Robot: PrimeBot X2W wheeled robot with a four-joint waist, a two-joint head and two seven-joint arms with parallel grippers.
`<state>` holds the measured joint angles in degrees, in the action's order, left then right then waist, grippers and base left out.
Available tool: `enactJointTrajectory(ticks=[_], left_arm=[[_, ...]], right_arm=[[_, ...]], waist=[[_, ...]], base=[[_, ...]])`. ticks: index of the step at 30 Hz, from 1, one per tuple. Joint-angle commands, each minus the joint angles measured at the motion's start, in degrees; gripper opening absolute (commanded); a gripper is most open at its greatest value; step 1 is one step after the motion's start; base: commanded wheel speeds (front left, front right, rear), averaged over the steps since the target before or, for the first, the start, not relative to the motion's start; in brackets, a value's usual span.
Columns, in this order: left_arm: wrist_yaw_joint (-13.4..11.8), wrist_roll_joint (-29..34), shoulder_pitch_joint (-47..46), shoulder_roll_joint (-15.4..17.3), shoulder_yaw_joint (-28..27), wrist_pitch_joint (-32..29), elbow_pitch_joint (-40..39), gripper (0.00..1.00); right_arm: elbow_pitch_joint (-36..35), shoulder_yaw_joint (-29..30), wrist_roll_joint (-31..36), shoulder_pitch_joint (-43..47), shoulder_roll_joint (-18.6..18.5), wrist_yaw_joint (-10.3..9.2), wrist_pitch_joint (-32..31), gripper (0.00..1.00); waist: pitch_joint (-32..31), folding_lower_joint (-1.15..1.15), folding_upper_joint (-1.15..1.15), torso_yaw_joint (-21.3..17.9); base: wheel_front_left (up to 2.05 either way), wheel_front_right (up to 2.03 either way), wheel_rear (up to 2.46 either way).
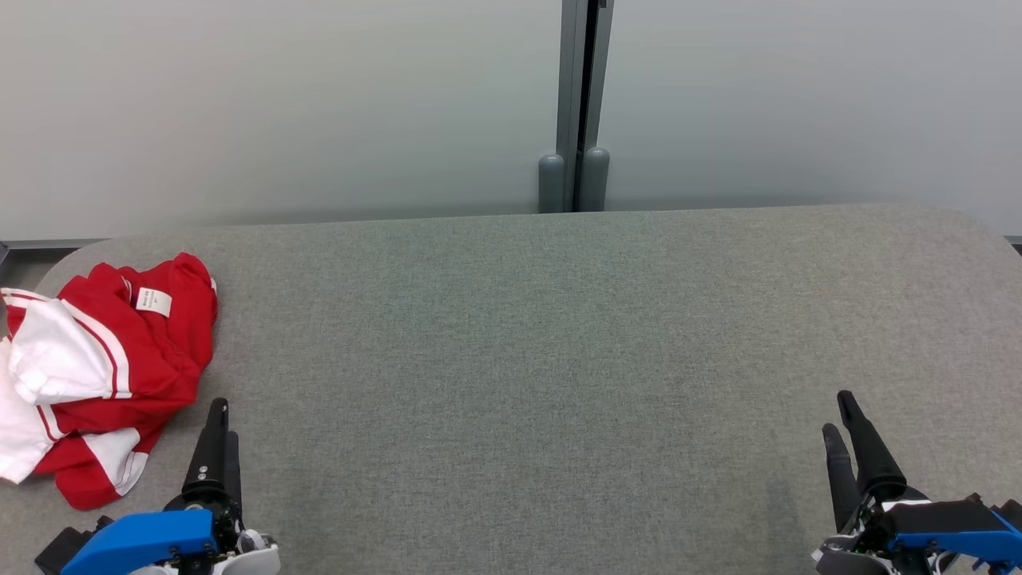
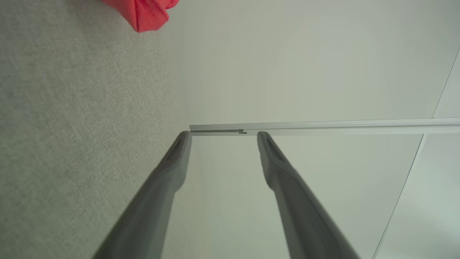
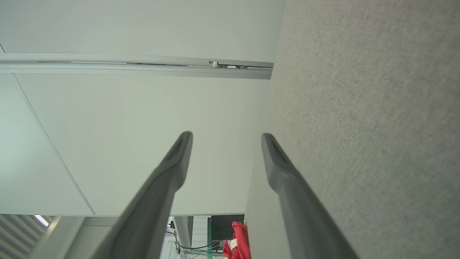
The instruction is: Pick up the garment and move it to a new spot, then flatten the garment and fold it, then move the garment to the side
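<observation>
Atop garment (image 1: 152, 371), white label (image 1: 154, 301), possibly printed, illegible

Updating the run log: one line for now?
crumpled red-and-white cloth garment: untouched, left end, grey fabric table; left gripper jaws open; right gripper jaws open

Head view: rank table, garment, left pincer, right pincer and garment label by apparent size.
1. table
2. garment
3. left pincer and right pincer: they look about alike, and both are cut off by the bottom edge, so not ranked
4. label, the smallest
</observation>
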<state>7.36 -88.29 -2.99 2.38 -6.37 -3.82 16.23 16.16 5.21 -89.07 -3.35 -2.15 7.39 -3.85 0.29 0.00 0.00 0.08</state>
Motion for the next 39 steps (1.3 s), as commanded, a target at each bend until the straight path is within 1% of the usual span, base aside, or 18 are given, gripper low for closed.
enactJointTrajectory(ticks=[1,7,17,25,30,31,36,39], left_arm=[[0.0,2.0,-1.3,0.4,0.2,0.7,-1.2,1.00],[-0.4,8.8,-1.4,0.4,0.2,2.3,-1.6,1.00],[-2.9,21.6,-0.8,0.5,1.9,4.7,-2.6,1.00],[-4.3,31.7,-0.4,0.5,3.2,6.4,-2.1,1.00],[-4.8,36.8,-0.3,0.5,4.2,7.4,-1.5,1.00],[-4.8,36.8,-0.3,0.5,4.2,7.4,-1.5,1.00],[-5.1,41.0,-0.2,0.5,4.8,8.4,-1.0,1.00],[-4.7,43.5,-0.1,0.5,5.3,9.0,-0.7,1.00]], right_arm=[[-1.2,-0.2,2.0,-0.5,-0.2,0.05,0.7,1.00],[-1.8,-0.8,7.7,-0.1,-0.3,0.05,2.3,1.00],[-2.3,-1.6,17.8,0.5,-0.4,0.07,4.7,1.00],[-1.7,-2.2,24.9,0.9,-0.5,0.08,6.4,1.00],[-1.1,-2.6,29.4,1.1,-0.5,0.08,7.4,1.00],[-1.1,-2.6,29.4,1.1,-0.5,0.08,7.4,1.00],[-0.5,-3.0,33.4,1.2,-0.5,0.09,8.4,1.00],[-0.1,-3.4,35.7,1.3,-0.6,0.09,9.0,1.00]], waist=[[0.0,0.00,0.00,0.0],[0.0,0.00,0.00,0.1],[0.1,0.00,0.00,0.2],[0.0,0.00,0.00,0.3],[0.0,0.00,0.00,0.4],[0.0,0.00,0.00,0.4],[0.0,0.00,0.00,0.5],[0.0,0.00,0.00,0.5]], base=[[0.00,0.00,0.00],[0.00,0.00,0.00],[0.00,0.00,0.00],[0.00,0.00,0.00],[0.00,0.00,0.00],[0.00,0.00,0.00],[0.00,0.00,0.00],[0.00,0.00,0.00]])
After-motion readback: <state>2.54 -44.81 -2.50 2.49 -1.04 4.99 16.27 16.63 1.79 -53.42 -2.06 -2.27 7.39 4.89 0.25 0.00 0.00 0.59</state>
